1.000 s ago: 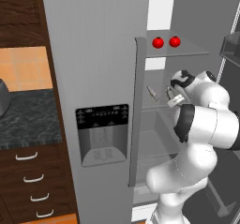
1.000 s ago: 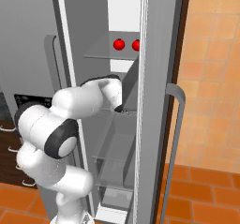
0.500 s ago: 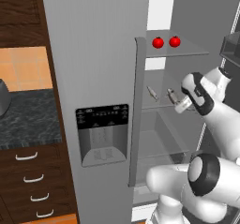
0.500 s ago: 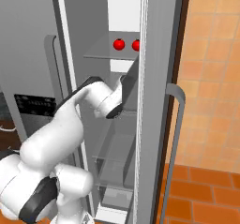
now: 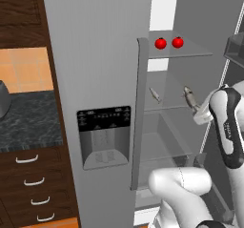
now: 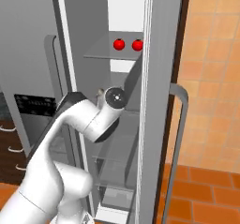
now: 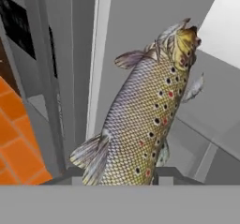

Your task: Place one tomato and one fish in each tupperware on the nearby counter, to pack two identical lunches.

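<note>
Two-finger gripper [image 5: 196,108] of white arm clamped on slender grey-silver speckled fish [image 7: 145,124] w/in open grey fridge [image 5: 100,55], mid-shelf level; 2nd thin grey fish [image 5: 155,95] on same shelf, two glossy red tomatoes [image 5: 160,43] on shelf above.

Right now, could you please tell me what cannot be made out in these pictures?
- Tupperware: the counter is cut by the left base view's left edge.
- Fish tail and the jaws' contact: cut off at the hand view's bottom.
- Second fish: too small for detail.
- Right base view: the arm covers the fish shelf.
</note>
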Tool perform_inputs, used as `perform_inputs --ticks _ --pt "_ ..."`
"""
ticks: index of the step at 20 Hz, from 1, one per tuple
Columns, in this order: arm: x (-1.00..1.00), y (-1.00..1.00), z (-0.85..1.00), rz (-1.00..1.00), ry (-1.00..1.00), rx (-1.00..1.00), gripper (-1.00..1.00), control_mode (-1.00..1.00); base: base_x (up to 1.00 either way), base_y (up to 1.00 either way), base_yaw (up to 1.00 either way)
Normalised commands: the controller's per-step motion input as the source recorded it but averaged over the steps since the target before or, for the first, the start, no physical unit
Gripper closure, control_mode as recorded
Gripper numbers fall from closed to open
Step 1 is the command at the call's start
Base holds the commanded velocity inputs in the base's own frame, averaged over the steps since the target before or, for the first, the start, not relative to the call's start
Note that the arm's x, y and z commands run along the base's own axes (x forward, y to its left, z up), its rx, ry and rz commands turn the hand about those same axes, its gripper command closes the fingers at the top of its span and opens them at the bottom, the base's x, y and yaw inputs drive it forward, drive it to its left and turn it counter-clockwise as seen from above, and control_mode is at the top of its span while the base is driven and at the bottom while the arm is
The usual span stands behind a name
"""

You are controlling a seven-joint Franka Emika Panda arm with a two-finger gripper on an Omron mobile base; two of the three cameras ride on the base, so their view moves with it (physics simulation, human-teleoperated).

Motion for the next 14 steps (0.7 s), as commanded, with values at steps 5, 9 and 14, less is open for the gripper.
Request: perform_inputs --ticks 5,9,14 --pt "-1.0 0.21 0.41 0.06 -0.17 -0.01 1.0 -1.0 0.0 0.0 0.0" --pt "-0.38 0.5 0.01 0.09 0.0 -0.07 1.0 1.0 -0.26 0.5 0.08" --pt "0.0 0.0 0.0 0.0 0.0 0.0 1.0 1.0 -0.64 1.0 0.12"
